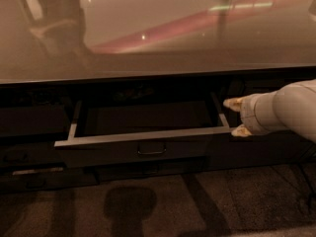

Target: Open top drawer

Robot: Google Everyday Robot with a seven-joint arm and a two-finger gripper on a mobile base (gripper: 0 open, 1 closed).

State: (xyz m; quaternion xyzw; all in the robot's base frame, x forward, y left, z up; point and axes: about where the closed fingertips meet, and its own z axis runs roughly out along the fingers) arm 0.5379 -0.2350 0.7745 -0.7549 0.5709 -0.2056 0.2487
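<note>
drawer stands out, gripper at its right corner

nearest is the mottled floor (pixel 232 201), crossed by dark shadows. above it the top drawer (pixel 103 153) juts from the cabinet toward the camera, its dark front carrying a small centred handle (pixel 151 148) and its pale rim (pixel 143 136) running left to right. that long axis lies across the view, and the drawer's travel runs out toward the camera. behind the rim the inside is dark and looks bare.

the gripper (pixel 236 116) sits at the drawer's right end, just beside the rim's corner, so the drawer lies to its left. its two pale fingertips (pixel 232 102) are spread apart, one above the other, and i see nothing pinched between them. the white arm (pixel 291 107) reaches in from the right edge.

farthest is the glossy countertop (pixel 158 33). the task looks largely done.
</note>
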